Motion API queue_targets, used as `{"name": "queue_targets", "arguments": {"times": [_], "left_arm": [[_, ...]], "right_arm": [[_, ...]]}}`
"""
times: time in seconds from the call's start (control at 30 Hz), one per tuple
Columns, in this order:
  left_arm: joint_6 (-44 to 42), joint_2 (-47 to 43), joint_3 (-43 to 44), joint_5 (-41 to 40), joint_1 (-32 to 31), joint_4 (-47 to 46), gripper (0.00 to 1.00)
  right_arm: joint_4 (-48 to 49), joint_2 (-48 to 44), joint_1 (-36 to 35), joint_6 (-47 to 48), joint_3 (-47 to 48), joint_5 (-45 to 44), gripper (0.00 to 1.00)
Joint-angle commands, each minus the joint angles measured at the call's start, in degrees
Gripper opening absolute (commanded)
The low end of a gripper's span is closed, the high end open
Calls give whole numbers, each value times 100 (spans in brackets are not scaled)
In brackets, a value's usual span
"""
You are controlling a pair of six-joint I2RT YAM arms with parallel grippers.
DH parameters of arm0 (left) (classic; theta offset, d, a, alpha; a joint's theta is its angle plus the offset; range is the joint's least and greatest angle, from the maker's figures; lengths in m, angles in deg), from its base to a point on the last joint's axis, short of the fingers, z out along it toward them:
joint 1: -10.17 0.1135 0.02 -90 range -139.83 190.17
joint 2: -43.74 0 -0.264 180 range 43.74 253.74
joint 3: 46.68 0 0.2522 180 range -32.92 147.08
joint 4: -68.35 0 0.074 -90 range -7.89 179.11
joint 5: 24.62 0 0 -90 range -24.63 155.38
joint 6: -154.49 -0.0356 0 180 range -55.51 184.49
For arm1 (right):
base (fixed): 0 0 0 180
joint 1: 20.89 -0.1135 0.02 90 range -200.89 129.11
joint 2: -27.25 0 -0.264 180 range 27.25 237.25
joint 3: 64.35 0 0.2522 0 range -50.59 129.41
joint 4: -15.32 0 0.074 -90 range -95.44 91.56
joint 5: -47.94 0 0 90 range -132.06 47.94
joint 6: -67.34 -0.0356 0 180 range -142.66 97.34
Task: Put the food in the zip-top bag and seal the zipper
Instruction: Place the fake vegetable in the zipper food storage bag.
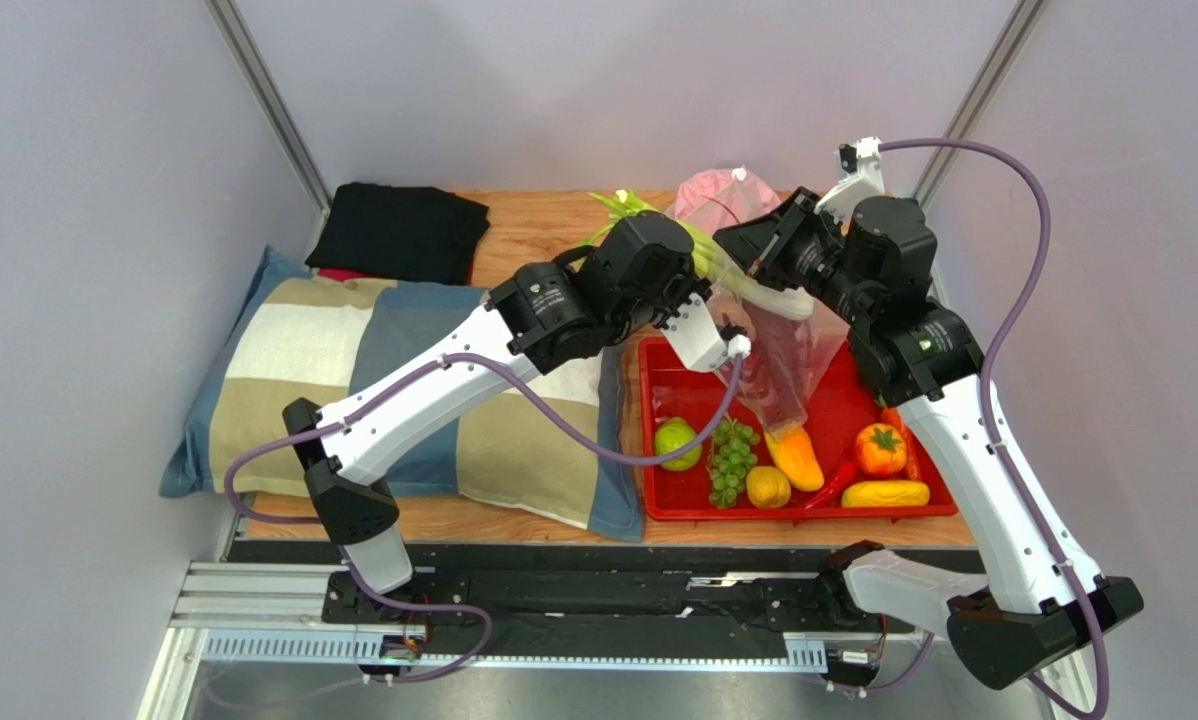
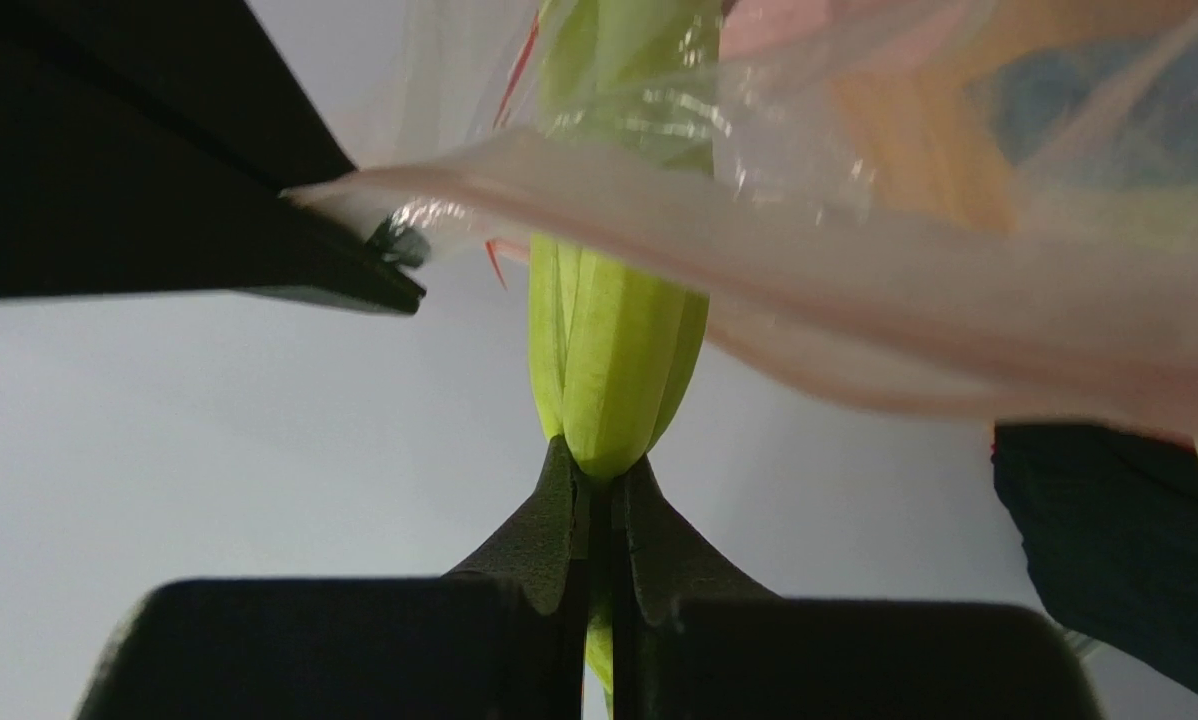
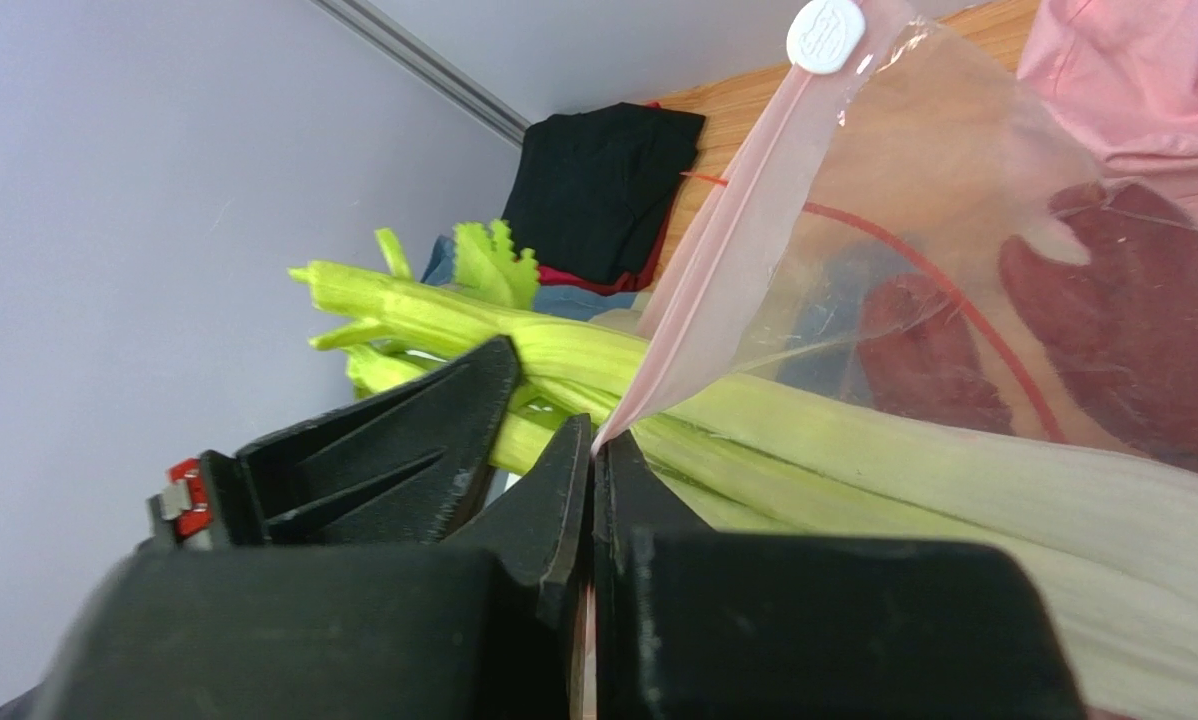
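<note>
Left wrist: ribbed pale-green celery stalk

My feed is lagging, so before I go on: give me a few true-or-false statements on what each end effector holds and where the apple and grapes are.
1. The left end effector is shut on the celery stalk. True.
2. The right end effector is open, clear of the zip-top bag. False: it is shut on the bag's mouth edge.
3. The green apple is inside the bag. False: it lies on the red tray.
4. The grape bunch lies on the tray beside the apple. True.
</note>
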Motion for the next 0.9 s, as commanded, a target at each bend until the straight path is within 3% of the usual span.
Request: {"name": "queue_targets", "arguments": {"times": [0.0, 0.6, 0.87], "left_arm": [[549, 189, 163, -105, -136, 8, 0], [1929, -180, -390, 835, -356, 113, 2], [2737, -372, -338, 1177, -330, 201, 36]], "right_arm": [[707, -68, -62, -237, 274, 293, 0], [857, 222, -79, -466, 477, 504, 0], [769, 99, -97, -255, 433, 390, 0]]}}
